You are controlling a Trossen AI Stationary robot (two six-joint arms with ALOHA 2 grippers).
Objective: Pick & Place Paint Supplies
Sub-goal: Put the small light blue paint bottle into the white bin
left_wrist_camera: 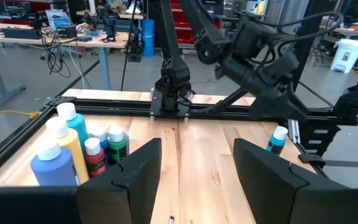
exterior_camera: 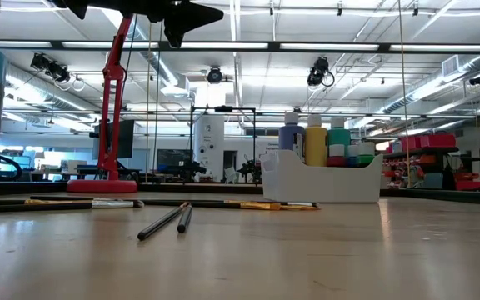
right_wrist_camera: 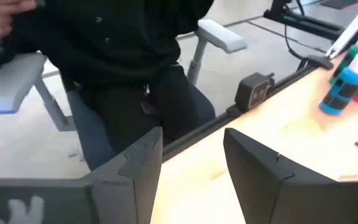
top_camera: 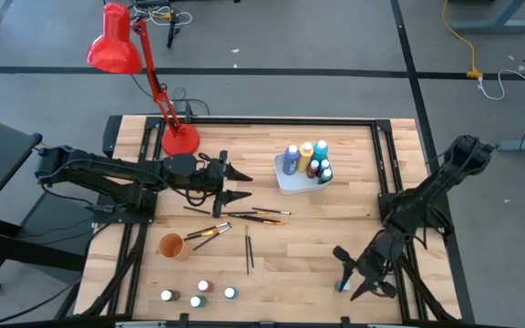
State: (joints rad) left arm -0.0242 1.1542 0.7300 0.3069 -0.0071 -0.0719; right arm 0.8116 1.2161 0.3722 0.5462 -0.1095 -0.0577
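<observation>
Blue, yellow, teal, red and green paint bottles (top_camera: 305,157) stand in a white tray (top_camera: 287,184) at the far middle. Several thin paintbrushes (top_camera: 244,214) lie flat mid-table. Small bottles (top_camera: 204,288) stand along the near edge, and a teal white-capped bottle (top_camera: 341,285) stands alone at the near right. My left gripper (top_camera: 237,182) hovers open left of the tray, pointing toward it, nothing between its fingers (left_wrist_camera: 135,171). My right gripper (top_camera: 354,275) is open just right of the lone teal bottle (right_wrist_camera: 347,81), well above the table and pointing toward the near edge.
A red desk lamp (top_camera: 179,138) stands at the far left behind my left arm. An orange cup (top_camera: 171,244) sits near the brushes at the left. A seated person in dark clothes (right_wrist_camera: 123,56) is just beyond the near edge. Bare wood lies between tray and right arm.
</observation>
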